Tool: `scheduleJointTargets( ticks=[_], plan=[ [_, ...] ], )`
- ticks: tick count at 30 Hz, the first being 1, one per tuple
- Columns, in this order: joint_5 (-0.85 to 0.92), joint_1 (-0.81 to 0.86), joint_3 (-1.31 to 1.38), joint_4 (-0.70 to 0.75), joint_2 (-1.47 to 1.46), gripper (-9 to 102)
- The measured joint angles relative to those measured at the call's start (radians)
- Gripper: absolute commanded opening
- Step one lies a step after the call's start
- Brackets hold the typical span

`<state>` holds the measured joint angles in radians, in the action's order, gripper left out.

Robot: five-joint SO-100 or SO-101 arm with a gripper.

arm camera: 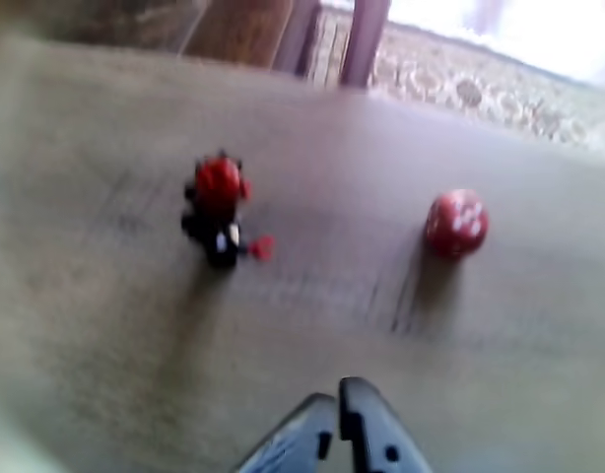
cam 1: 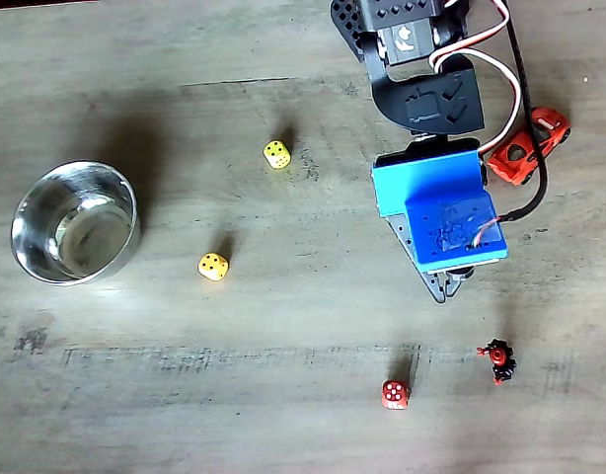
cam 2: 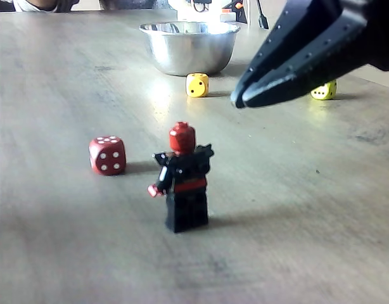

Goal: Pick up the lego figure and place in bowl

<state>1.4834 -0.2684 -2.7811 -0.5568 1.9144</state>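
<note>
Gripper point(cam 2: 240, 100) jaws pressed together, hovering short of the lego figure point(cam 2: 184, 177) – which stands upright near the red die point(cam 2: 108, 154), far from the bowl point(cam 2: 189, 45). Risk imo: closed tips could knock it over.

Bowl point(cam 1: 32, 247): polished steel, mirror-bright inside. Table point(cam 1: 283, 415): matt, weathered wood grain. Lego figure point(cam 2: 184, 179): glossy black and red plastic. Gripper point(cam 2: 240, 99): matt dark plastic. Red die point(cam 2: 108, 154): smooth plastic.
</note>
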Motion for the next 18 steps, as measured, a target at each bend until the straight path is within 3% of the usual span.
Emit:
scheduleJointTargets(
  ticks=[18],
  plan=[
    [0.0, 0.0, 0.0, -0.385, -0.241, 1]
  ],
)
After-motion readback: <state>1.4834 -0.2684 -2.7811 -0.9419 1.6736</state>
